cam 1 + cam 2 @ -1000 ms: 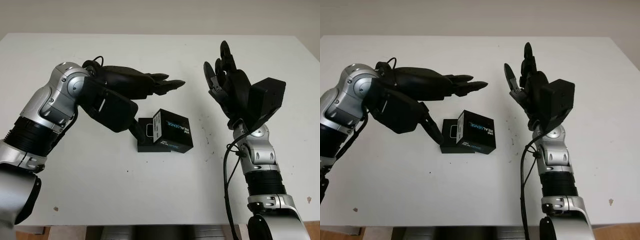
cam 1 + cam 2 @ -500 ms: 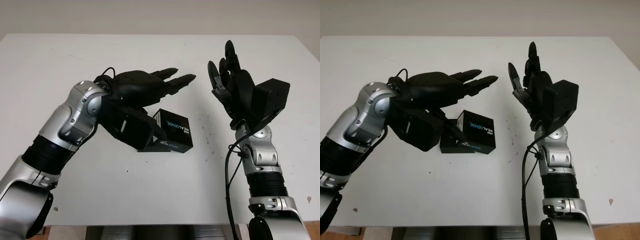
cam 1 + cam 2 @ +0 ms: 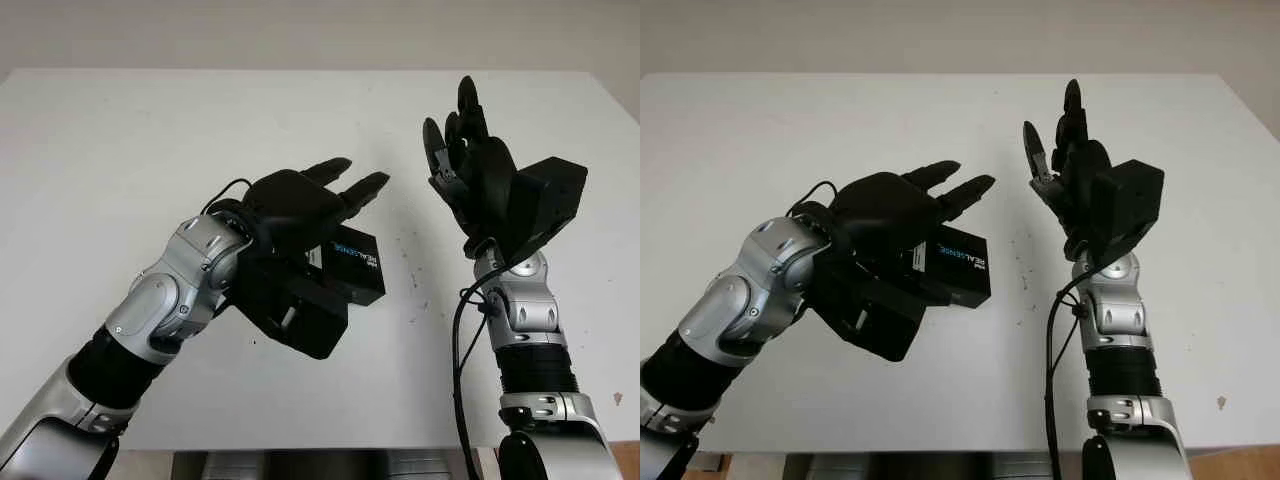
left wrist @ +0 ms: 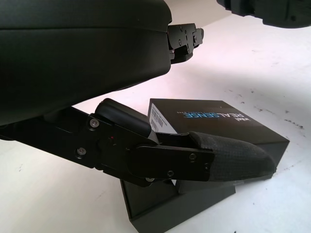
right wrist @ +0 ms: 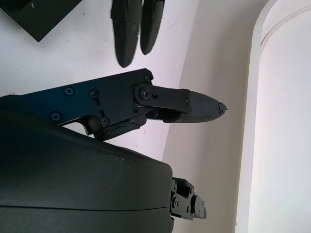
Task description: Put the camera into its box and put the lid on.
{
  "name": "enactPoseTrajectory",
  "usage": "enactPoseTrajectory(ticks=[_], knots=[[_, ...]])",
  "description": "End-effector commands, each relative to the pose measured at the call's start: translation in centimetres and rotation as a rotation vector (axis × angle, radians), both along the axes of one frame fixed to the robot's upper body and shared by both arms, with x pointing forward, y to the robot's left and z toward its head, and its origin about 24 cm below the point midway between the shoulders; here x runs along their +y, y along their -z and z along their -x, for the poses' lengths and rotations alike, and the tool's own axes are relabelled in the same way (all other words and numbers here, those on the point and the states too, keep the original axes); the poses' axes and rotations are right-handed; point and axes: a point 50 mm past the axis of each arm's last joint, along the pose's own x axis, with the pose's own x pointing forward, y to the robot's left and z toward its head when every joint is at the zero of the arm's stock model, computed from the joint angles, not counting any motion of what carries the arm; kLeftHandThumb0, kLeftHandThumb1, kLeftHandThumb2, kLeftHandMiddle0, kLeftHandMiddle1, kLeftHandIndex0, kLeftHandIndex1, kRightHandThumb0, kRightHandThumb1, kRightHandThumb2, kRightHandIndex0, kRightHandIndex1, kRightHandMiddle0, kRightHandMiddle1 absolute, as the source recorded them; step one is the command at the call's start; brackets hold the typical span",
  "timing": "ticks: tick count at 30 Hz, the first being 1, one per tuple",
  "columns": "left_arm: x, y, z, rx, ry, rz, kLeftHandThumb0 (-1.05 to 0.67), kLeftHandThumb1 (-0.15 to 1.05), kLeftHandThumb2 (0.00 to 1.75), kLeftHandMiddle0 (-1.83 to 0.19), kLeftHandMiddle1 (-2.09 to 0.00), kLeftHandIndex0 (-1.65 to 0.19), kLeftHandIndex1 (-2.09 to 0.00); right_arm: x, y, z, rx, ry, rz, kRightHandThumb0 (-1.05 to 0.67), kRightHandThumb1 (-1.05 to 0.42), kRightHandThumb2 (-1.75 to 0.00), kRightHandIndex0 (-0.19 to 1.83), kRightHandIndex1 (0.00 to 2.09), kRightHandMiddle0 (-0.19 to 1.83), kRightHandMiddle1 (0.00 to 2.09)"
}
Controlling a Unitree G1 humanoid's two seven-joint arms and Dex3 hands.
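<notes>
Your left hand (image 3: 300,205) hovers open over the black camera box (image 3: 350,265) at the middle of the white tabletop (image 3: 120,150), its fingers (image 4: 228,158) extended around the box without closing on it. Farther right, your right hand (image 3: 470,165) is raised, open, holding nothing.

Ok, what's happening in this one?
The robot's left hand is over the black camera box on the white table, open and not gripping it. The printed lid sits askew on the box base, not seated. The right hand is raised beside the box, open, fingers pointing up, holding nothing.
</notes>
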Motion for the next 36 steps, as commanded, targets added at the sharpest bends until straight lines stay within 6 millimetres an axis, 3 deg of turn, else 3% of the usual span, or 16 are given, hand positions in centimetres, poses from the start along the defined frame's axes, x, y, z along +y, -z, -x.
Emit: enactPoseTrajectory(ticks=[1, 13, 29, 33, 34, 35, 36], knots=[[-0.3, 0.1, 0.4, 0.008, 0.015, -0.022, -1.05, 1.05, 0.40, 0.09, -0.07, 0.12, -0.05, -0.3, -0.7, 0.0, -0.033, 0.004, -0.007, -0.55, -1.05, -0.48, -0.19, 0.00, -0.19, 0.00], [-0.4, 0.8, 0.1, 0.023, 0.000, -0.082, -1.05, 1.05, 0.35, 0.10, -0.06, 0.12, -0.05, -0.1, -0.6, 0.0, -0.034, 0.013, -0.003, -0.53, -1.05, -0.48, -0.19, 0.00, -0.19, 0.00], [-1.1, 1.4, -1.3, -0.038, -0.025, -0.027, -1.03, 1.05, 0.25, -0.08, -0.10, 0.04, -0.09, -0.1, -0.2, 0.2, -0.031, 0.015, -0.006, -0.53, -1.05, -0.48, -0.19, 0.00, -0.19, 0.00], [-1.3, 1.4, -1.4, -0.044, -0.029, -0.035, -1.03, 1.05, 0.27, -0.23, -0.18, 0.02, -0.10, -0.1, -0.2, 0.2, -0.032, 0.020, -0.007, -0.53, -1.05, -0.47, -0.19, 0.00, -0.19, 0.01], [-1.3, 1.4, -1.4, -0.052, -0.027, -0.037, -1.03, 1.05, 0.26, -0.19, -0.47, 0.01, -0.11, -0.1, -0.2, 0.2, -0.034, 0.019, -0.009, -0.53, -1.05, -0.47, -0.19, 0.00, -0.19, 0.01], [-1.3, 1.4, -1.4, -0.062, -0.022, -0.053, -1.03, 1.05, 0.25, -0.06, -1.11, -0.03, -0.13, -0.1, -0.2, 0.2, -0.034, 0.018, -0.008, -0.53, -1.05, -0.47, -0.19, 0.00, -0.19, 0.01], [-1.3, 1.5, -1.4, -0.066, -0.019, -0.056, -1.02, 1.05, 0.27, 0.00, -1.33, -0.05, -0.15, -0.1, -0.2, 0.2, -0.035, 0.017, -0.007, -0.53, -1.05, -0.48, -0.19, 0.00, -0.19, 0.00]])
